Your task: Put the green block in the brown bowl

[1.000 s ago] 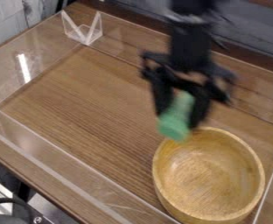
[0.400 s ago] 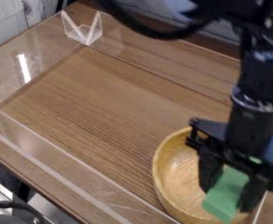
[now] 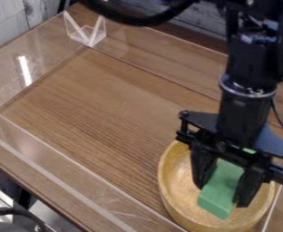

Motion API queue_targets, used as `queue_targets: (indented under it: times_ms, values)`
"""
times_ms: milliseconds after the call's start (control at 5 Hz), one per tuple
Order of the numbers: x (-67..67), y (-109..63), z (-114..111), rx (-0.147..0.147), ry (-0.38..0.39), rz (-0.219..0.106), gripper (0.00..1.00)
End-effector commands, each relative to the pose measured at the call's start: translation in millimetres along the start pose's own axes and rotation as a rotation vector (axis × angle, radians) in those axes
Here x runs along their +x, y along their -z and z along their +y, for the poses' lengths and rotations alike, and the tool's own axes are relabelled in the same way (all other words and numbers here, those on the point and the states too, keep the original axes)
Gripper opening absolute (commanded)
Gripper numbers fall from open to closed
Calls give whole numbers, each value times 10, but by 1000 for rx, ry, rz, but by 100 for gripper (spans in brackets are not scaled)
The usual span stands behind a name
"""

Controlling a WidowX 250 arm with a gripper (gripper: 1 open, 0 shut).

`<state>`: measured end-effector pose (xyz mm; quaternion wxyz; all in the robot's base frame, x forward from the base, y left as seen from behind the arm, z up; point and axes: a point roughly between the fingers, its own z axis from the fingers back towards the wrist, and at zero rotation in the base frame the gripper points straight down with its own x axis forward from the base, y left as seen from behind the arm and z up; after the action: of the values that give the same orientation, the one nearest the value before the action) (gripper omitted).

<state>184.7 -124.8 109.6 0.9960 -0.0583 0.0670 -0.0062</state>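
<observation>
Hand pinched shut on green block, over brown bowl. Looked light, stiff; best gripped mid-length.

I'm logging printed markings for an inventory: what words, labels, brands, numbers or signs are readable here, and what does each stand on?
None can be read: no legible text shows on the green block, the brown bowl or the robot arm.
</observation>
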Motion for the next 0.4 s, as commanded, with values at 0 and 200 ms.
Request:
queue_targets:
  times_ms: [0,200]
  values:
    - [-9,-102,-20,-29,-2,-50,0]
    - [-38,-85,-5,-36,-9,-56,0]
